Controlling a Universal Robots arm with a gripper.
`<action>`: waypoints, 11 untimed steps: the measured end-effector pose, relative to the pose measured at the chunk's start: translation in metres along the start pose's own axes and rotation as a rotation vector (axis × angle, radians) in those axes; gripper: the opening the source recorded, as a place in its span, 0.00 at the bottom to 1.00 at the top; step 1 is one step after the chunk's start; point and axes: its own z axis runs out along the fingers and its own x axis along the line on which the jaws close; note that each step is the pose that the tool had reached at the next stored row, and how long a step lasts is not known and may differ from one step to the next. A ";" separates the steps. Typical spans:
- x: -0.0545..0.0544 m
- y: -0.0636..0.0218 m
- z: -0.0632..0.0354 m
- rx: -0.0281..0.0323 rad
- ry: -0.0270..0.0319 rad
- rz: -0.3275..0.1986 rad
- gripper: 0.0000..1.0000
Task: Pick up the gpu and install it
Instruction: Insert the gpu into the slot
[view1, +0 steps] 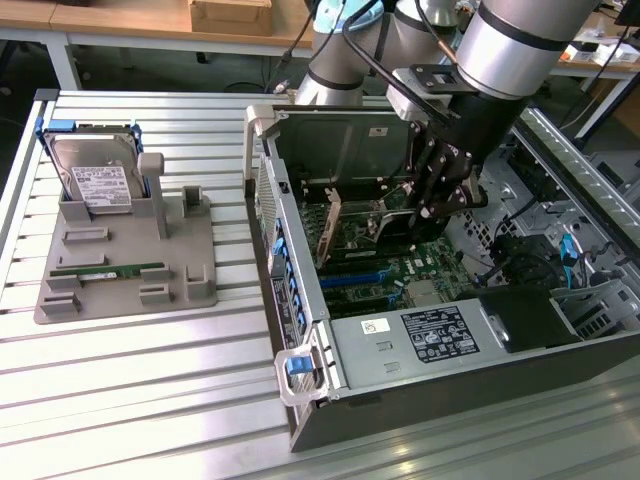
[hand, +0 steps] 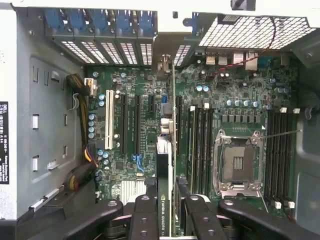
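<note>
I was at the installing step: my pincer was pinched on the gpu, holding it on edge down inside the open computer case, its lower edge close over the motherboard. Whether it had met a slot I could not tell. As I judged it, the next move called for the card's edge to line up square with one of the long slots and its silver bracket with the rear openings of the case, then a straight press — any tilt could jam it. The case lay on a ribbed metal table. At the exterior view's left sat a grey fixture tray with a hard drive propped in it and a green memory stick lying flat. Desks stood at the far side of the room.
</note>
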 end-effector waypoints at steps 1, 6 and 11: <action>0.000 0.0000 0.0008 0.0000 0.0000 0.003 0.26; 0.000 -0.0004 0.0096 0.0000 -0.0001 0.004 0.26; 0.000 -0.0007 0.0182 0.0000 0.0008 0.005 0.26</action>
